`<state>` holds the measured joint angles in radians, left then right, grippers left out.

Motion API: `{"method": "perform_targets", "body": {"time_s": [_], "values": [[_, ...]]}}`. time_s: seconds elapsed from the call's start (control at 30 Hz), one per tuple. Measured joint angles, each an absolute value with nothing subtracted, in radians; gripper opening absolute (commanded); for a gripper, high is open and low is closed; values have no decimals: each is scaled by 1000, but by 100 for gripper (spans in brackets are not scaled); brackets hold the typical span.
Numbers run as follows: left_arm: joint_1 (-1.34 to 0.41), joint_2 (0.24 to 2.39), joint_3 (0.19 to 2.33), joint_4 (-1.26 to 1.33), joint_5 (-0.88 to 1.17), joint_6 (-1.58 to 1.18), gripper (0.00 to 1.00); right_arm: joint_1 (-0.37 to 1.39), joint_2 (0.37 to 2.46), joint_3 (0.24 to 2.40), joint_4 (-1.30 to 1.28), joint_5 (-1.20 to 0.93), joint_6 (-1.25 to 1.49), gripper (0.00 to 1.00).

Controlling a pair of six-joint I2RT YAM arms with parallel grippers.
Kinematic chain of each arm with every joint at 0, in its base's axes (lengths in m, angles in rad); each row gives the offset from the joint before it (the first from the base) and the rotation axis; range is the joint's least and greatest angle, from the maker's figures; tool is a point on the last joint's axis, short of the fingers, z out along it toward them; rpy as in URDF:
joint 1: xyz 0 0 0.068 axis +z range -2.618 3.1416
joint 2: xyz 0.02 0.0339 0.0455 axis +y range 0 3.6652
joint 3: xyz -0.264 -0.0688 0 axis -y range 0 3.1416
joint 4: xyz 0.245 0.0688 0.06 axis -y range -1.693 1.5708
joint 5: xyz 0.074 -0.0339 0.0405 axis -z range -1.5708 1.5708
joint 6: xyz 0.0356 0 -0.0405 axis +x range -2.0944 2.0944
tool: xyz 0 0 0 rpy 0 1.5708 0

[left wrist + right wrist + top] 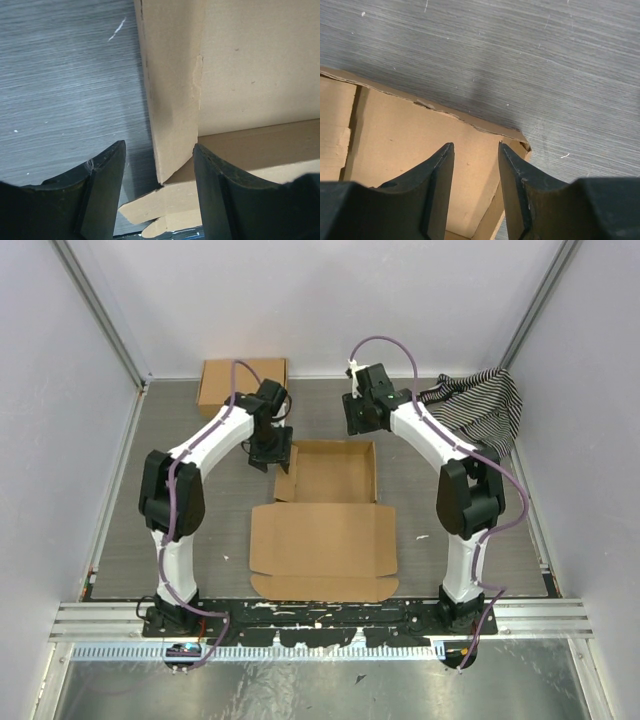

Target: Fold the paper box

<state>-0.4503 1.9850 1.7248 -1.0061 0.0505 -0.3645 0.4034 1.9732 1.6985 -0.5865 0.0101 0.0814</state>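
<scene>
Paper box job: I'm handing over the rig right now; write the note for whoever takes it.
Left hand: open, astride the left side wall of the paper box, not clamped.
Right hand: open, over the box's far right corner, holding nothing.
Box: centre of the table; far tray section partly walled, near lid panel lying flat.
Done: tray walls begun.
Left: secure the walls, tuck flaps, fold lid over.

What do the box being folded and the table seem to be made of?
Box: brown cardboard, matte; fold creases and rough cut edges show up close. Table: grey with fine straight streaks, perhaps laminate or brushed metal; the look leaves it open.
</scene>
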Motion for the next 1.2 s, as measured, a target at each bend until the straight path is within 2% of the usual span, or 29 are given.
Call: {"method": "perform_targets", "body": {"time_s": [0.13,0.27,0.4,0.6,0.8,1.0,1.03,1.2], "values": [[-466,2041,1725,-1008,35,-373,60,403,1939,1675,-551,9,94,45],[-466,2077,1725,-1008,11,-376,53,403,1920,1660,-527,5,105,44],[-467,2093,1725,-1007,-6,-379,51,403,1911,1653,-516,0,105,43],[-481,2105,1729,-1000,-28,-382,40,403,1900,1631,-501,-9,105,42],[-496,2135,1737,-997,-48,-382,38,403,1889,1595,-490,-17,105,41],[-506,2170,1747,-1008,-88,-372,4,403,1889,1567,-485,-21,105,41],[-508,2175,1755,-1016,-100,-371,0,403,1889,1564,-485,-21,105,41],[-535,2199,1813,-1069,-258,-318,0,403,1889,1556,-484,-20,104,40]]}}
